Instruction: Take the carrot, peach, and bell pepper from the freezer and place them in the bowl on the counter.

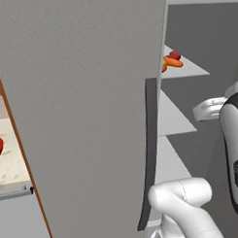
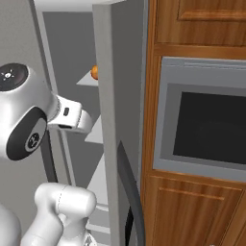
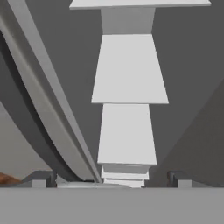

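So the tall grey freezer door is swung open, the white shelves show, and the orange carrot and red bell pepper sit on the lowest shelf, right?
Not quite. The tall grey freezer door is open and the white shelves show, but the orange carrot and red bell pepper sit on the uppermost visible shelf, as the left base view shows.

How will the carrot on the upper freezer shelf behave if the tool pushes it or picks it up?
The carrot looks like a stiff tapered stick, so it will probably not bend. Its rounded body may roll or pivot on the flat white shelf. It lies beside the bell pepper, so a push could shove that too.
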You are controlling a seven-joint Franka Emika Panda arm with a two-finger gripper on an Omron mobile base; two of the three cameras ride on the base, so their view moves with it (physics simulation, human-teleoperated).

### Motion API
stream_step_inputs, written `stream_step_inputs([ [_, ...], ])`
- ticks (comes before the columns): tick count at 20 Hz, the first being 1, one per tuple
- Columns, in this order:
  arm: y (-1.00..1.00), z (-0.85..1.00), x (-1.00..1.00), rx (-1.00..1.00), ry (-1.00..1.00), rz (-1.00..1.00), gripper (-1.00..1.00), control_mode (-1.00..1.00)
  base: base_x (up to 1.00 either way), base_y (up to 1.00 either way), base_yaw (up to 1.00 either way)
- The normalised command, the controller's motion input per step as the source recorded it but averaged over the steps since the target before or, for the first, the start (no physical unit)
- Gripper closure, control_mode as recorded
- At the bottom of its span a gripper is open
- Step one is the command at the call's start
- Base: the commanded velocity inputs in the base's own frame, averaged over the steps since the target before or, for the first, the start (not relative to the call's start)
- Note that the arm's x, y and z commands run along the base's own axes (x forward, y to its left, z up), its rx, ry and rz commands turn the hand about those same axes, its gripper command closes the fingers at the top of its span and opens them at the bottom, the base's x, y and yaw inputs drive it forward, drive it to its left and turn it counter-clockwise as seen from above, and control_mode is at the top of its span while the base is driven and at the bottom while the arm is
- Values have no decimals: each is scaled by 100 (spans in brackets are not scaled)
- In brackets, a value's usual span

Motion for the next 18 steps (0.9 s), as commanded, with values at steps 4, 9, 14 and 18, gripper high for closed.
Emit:
stream_step_inputs([
  [4,-10,29,21,1,-13,6,-100,-100,0,0,0],
  [9,-10,26,4,0,-18,15,-100,-100,0,0,0],
  [14,0,0,31,0,-1,18,-100,-100,0,0,0],
  [18,0,17,34,0,0,8,-100,-100,0,0,0],
])
